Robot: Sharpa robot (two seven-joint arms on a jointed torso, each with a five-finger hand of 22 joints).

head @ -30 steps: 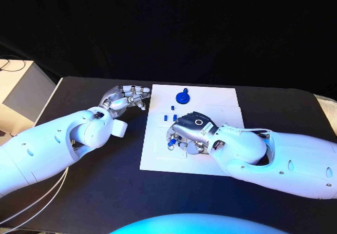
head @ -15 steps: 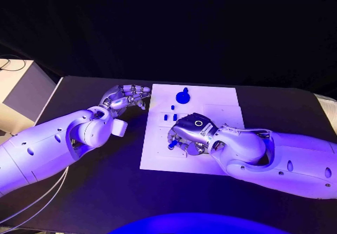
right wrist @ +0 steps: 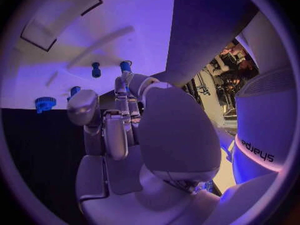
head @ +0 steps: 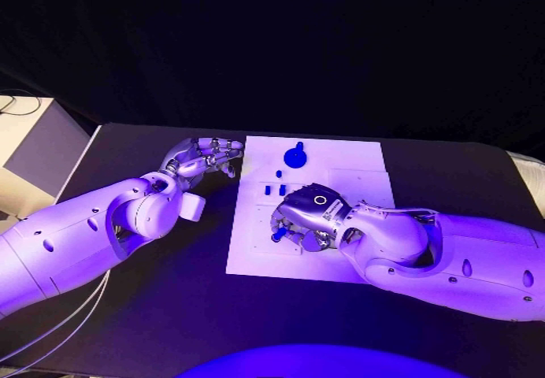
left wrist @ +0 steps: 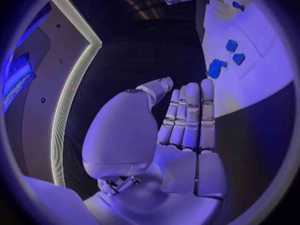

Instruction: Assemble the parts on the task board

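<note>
Black table (head: pixel 170 299) | right hand (head: pixel 305 216) fingers pinch blue part (head: pixel 278 233) over task board (head: pixel 341 161) | left hand (left wrist: pixel 181 130) fingers straight, empty

My black, matte-topped table (head: pixel 170 315) fills the lower half of what I see, running out toward 3 and 9 o'clock. Behind it, from 10 round to 2 o'clock, hangs a dark black backdrop (head: pixel 341 63). At 9 o'clock stands a pale, box-shaped cabinet (head: pixel 34 146) just beside the table's edge.

The right hand (head: pixel 305 214) covers the middle of the task board (head: pixel 341 161). Small blue parts (head: pixel 274 189) and a blue gear (head: pixel 295 156) stand beyond it. The left hand (head: pixel 205 160) flanks the board's far left edge on the bench (head: pixel 170 315).
</note>
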